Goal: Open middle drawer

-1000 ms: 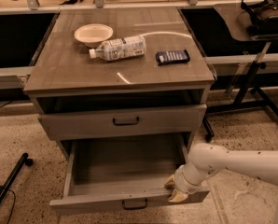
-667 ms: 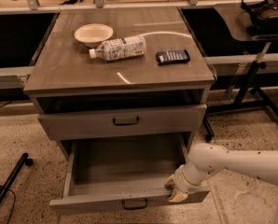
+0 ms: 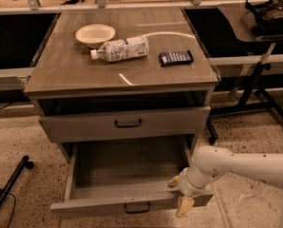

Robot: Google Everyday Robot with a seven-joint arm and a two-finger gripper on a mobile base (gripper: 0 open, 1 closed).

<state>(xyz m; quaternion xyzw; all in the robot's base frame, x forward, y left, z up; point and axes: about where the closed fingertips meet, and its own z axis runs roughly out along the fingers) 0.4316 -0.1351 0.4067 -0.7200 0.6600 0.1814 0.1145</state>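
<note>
The top drawer (image 3: 125, 124) is a grey-brown wood-grain front with a small dark bar handle (image 3: 128, 123), and it is partly pulled out under the cabinet top. Above it is a dark, shallow slot. Below it the middle drawer (image 3: 132, 203) is pulled far out and looks empty inside. My gripper (image 3: 179, 194) is low at the right front corner of that middle drawer, well below and to the right of the top drawer's handle. Its two tan fingers (image 3: 184, 205) stand apart, one on each side of the middle drawer's front panel. My white arm (image 3: 246, 167) enters from the right.
On the cabinet top (image 3: 61, 75) stand a white bowl (image 3: 95, 34), a plastic bottle lying on its side (image 3: 118, 49) and a dark snack packet (image 3: 175, 57). A stand with black legs (image 3: 262, 91) is at the right. A black wheeled leg (image 3: 11, 184) is on the floor at the left.
</note>
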